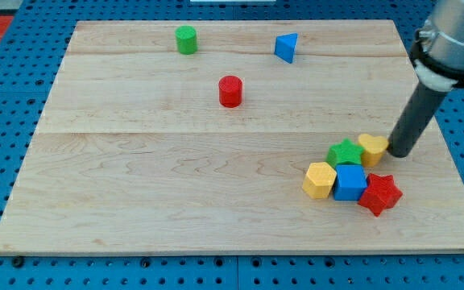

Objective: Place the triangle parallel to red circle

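Note:
A blue triangle (287,47) lies near the view's top, right of centre. A red circle (230,91) stands below and to the left of it. My tip (399,152) is far from both, at the view's right, touching or almost touching the right side of a yellow block (372,149). The dark rod rises from it to the upper right.
A green circle (186,39) stands at the top, left of the triangle. A cluster sits at the lower right: a green star (345,153), a yellow hexagon (320,180), a blue cube (350,182) and a red star (379,194). The wooden board (135,185) lies on a blue pegboard.

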Tool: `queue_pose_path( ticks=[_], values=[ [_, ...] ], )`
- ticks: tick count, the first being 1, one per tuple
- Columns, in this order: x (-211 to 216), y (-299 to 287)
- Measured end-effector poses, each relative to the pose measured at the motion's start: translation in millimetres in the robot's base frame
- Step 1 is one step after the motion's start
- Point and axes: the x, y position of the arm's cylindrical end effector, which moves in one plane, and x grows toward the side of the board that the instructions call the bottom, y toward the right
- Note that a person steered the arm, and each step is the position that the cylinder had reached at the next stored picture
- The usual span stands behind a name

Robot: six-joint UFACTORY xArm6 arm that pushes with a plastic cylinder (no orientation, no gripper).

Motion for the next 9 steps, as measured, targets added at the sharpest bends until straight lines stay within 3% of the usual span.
queue_pose_path(
  ticks=[1,2,4,5,6,8,9],
  values=[
    [-22.0,-22.4],
    [-95.4,-45.2],
    [-230.3,-29.8],
    [-239.2,-82.4],
    [-151.9,-128.6],
    [-225.9,-92.5],
    [-264.1,-152.5]
  ],
)
